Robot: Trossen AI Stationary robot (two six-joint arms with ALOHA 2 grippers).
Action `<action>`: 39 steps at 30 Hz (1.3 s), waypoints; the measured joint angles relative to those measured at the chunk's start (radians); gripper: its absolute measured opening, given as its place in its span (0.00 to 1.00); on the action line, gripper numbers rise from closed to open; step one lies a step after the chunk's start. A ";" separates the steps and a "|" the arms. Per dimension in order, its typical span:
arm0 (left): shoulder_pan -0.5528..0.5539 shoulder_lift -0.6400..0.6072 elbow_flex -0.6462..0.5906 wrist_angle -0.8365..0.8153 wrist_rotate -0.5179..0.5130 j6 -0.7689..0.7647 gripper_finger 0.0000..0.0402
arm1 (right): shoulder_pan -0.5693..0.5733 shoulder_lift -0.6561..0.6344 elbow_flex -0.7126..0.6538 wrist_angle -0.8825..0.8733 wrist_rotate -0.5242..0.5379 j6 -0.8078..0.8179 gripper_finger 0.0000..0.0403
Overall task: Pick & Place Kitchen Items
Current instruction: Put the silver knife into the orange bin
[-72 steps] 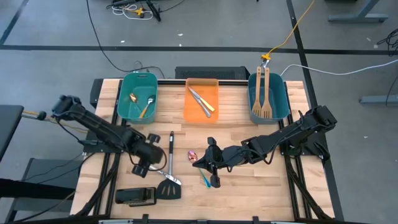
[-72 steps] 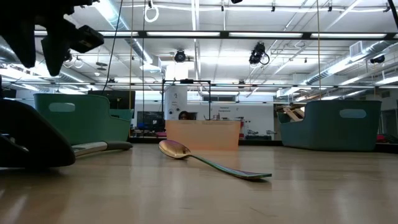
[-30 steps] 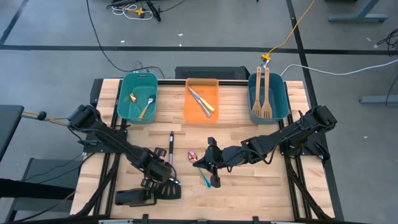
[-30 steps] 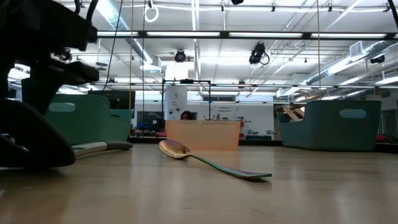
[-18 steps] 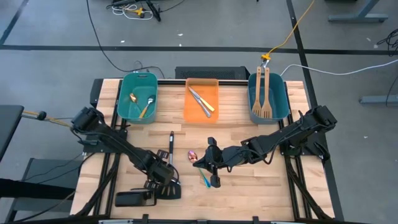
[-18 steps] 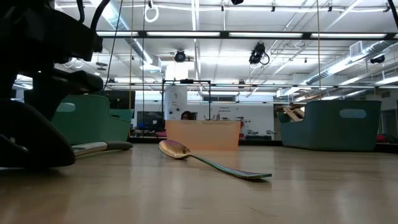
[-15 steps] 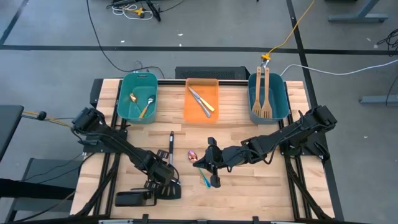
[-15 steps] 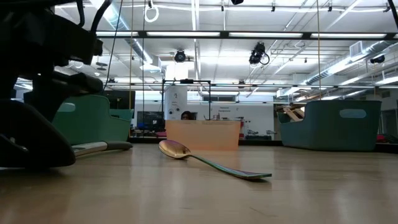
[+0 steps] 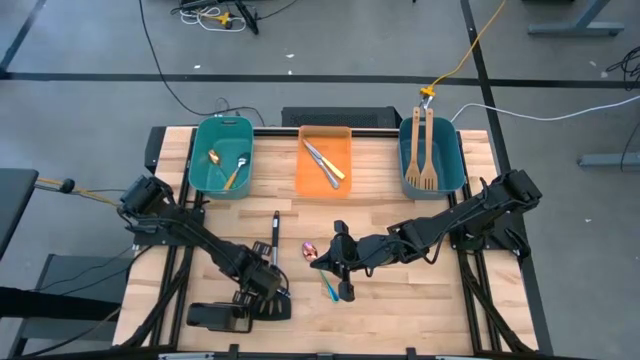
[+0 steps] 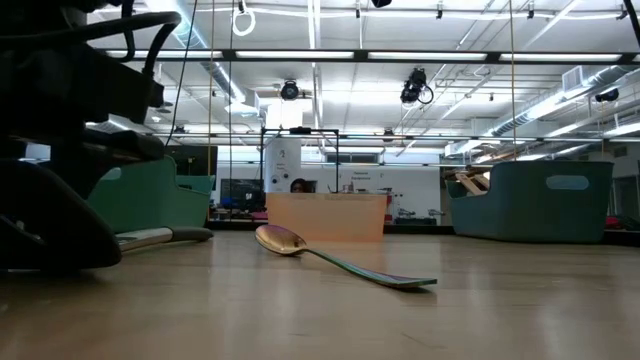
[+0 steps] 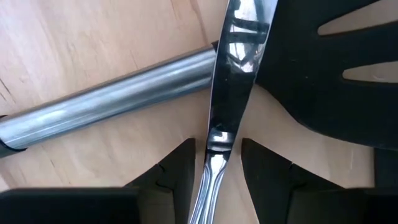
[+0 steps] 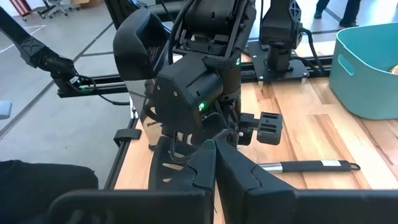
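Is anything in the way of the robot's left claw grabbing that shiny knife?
Nothing visible. The left gripper is open with a finger on each side of the knife, which lies across the black spatula.

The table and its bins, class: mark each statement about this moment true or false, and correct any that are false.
1. Two wooden spatulas lie in the right-hand teal bin. True.
2. The orange bin is empty. False: it holds cutlery.
3. The left gripper has a silver knife between its open fingers. True.
4. That knife lies under the black spatula's steel handle. False: it lies across the top of the handle.
5. The right gripper is wide open. False: it is shut, above the middle of the table.
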 joint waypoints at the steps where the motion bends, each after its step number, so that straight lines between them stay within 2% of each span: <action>1: 0.000 0.000 0.000 0.000 -0.007 0.000 0.34 | 0.000 0.000 0.000 0.000 0.000 0.000 0.05; 14: 0.000 0.001 0.000 0.000 -0.019 0.002 0.34 | 0.000 0.000 0.000 0.000 0.000 0.000 0.05; 31: 0.001 0.002 -0.001 -0.004 -0.032 0.004 0.15 | 0.000 0.000 0.000 0.000 0.000 0.000 0.05; 39: 0.001 0.001 -0.001 -0.008 -0.038 0.003 0.14 | 0.000 0.000 0.000 0.000 0.000 0.000 0.05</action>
